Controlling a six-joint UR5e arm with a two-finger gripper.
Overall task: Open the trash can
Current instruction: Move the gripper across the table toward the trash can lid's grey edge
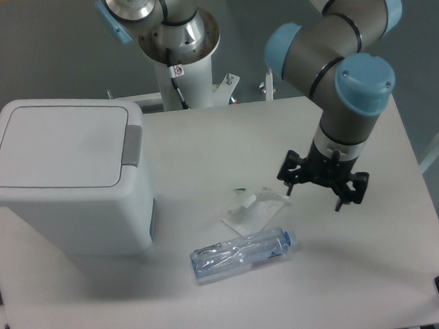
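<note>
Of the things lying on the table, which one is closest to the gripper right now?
The crumpled white wrapper, just left of the gripper. The clear plastic bottle lies further toward the front, and the trash can stands far off at the left.

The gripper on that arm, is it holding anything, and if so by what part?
Nothing. The gripper hangs open and empty above the table, near the crumpled wrapper and far from the trash can.

The trash can [66,180] looks like smooth matt white plastic, with a grey plastic tab [133,145]. The bottle [243,255] is clear, shiny, crumpled plastic. The table [226,149] is smooth and matt.
</note>
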